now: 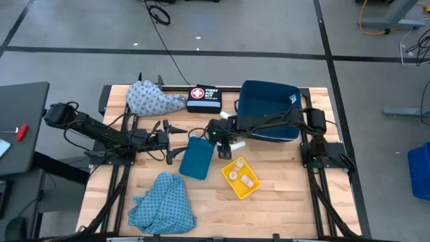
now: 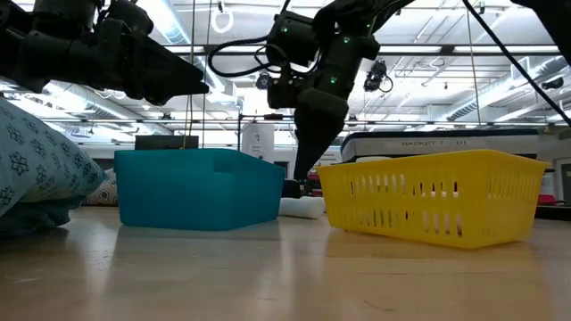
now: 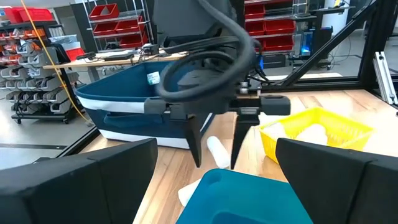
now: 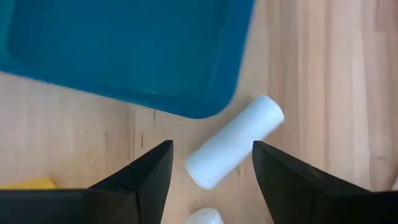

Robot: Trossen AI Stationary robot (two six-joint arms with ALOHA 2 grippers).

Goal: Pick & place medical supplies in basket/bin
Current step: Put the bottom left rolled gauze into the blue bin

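The right gripper points straight down near the middle of the high view, its two dark fingers spread apart with nothing clamped between them. A white roll lies on the wooden table in the gap below the fingers, slanted, untouched as far as the right wrist view shows. The roll sits just beside the rounded corner of a teal tray, between that tray and the yellow basket. A second white roll peeks in at the bottom edge of the right wrist view.

The left gripper waits left of centre in the high view, fingers apart and empty.

One light-blue patterned cloth lies at lower left of the high view, another at upper left. The basket holds a few pale items.
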